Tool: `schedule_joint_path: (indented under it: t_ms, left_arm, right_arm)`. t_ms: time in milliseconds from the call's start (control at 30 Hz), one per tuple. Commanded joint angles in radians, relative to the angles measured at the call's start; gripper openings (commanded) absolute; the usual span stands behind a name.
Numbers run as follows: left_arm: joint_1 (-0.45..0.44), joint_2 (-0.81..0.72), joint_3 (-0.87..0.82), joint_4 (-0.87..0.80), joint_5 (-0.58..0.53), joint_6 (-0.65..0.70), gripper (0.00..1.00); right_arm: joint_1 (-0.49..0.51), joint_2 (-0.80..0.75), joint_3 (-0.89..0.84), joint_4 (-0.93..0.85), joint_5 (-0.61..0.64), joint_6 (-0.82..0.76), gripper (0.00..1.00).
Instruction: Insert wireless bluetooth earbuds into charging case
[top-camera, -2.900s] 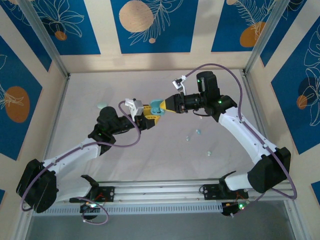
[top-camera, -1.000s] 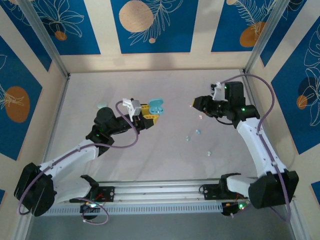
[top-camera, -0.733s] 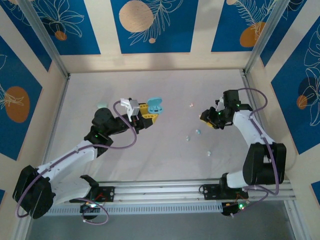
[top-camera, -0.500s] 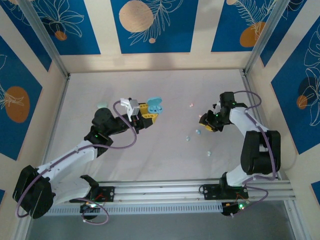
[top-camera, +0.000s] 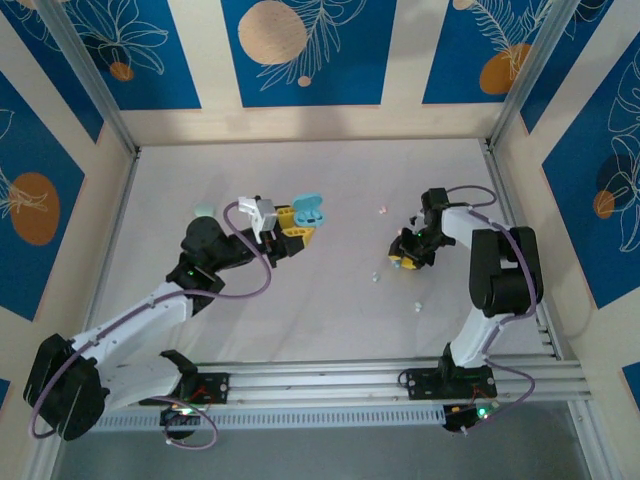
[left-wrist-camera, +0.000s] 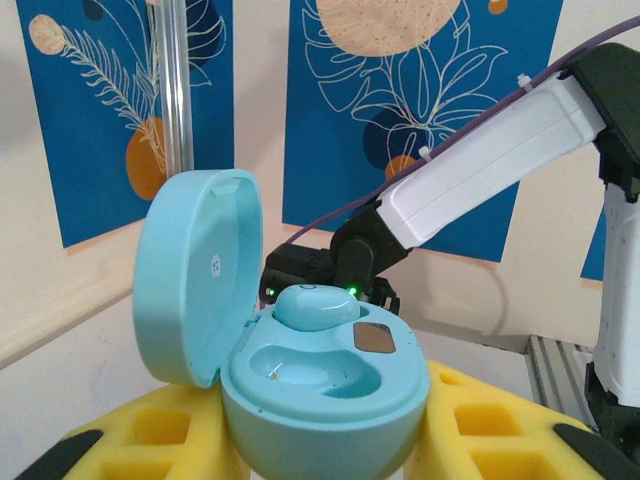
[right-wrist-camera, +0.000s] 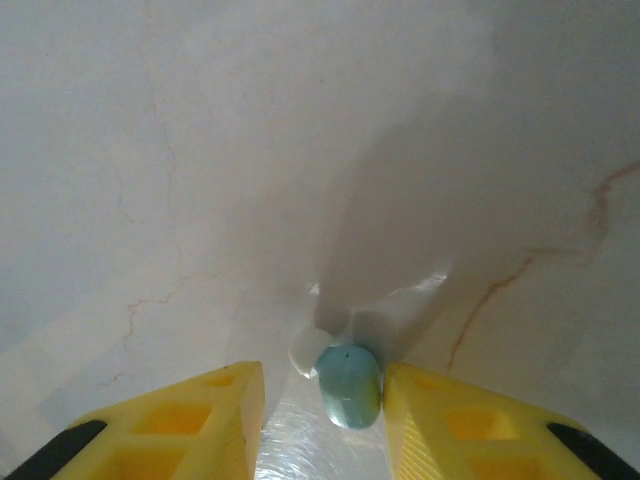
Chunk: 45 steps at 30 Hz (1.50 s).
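Observation:
My left gripper (top-camera: 296, 228) is shut on the base of the pale blue charging case (top-camera: 311, 210), held above the table with its lid (left-wrist-camera: 195, 275) swung open. One pale blue earbud (left-wrist-camera: 315, 305) sits in the far slot of the case (left-wrist-camera: 320, 400); the near slot is bare. My right gripper (top-camera: 403, 260) points down at the table. In the right wrist view a blue earbud (right-wrist-camera: 349, 386) lies between the yellow fingers of that gripper (right-wrist-camera: 323, 375). It touches the right finger (right-wrist-camera: 420, 400), with a gap to the left one, so the jaws are open.
Loose earbuds lie on the table: two pale ones (top-camera: 376, 277) (top-camera: 417, 304) near the right gripper and a pinkish one (top-camera: 383, 211) farther back. A mint case (top-camera: 203, 211) rests at the back left. Frame posts and walls ring the table.
The right arm left the case, swung right and came down over the blue earbud on the table, its jaws widening. The left arm kept holding the open case almost still.

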<state>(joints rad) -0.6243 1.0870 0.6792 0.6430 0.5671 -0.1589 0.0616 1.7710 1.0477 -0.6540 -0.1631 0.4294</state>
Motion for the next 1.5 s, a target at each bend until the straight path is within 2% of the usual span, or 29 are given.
schedule_joint_path:
  t_ms: [0,467,600,933,1067,1467]
  left_arm:
    - [-0.009,-0.022,-0.006,0.011,-0.011,0.001,0.36]
    - [-0.009,-0.024,-0.006,0.009,-0.014,-0.003,0.36]
    - [-0.009,-0.027,-0.008,0.008,-0.017,-0.002,0.36]
    - [-0.009,-0.043,-0.013,-0.009,-0.024,0.009,0.36]
    - [-0.009,-0.058,-0.018,-0.019,-0.033,0.014,0.36]
    - [-0.008,-0.06,-0.015,-0.027,-0.032,0.012,0.36]
  right_arm:
    - [0.02,0.014,0.027,-0.018,0.006,-0.035,0.33]
    - [0.091,0.046,0.089,-0.033,-0.126,-0.024,0.34]
    - [0.104,0.036,0.108,-0.04,-0.124,-0.03,0.35]
    - [0.119,0.091,0.186,-0.101,0.109,-0.029,0.39]
    - [0.128,0.118,0.204,-0.066,0.063,-0.054,0.42]
    - [0.188,0.257,0.367,-0.141,0.064,-0.164,0.41]
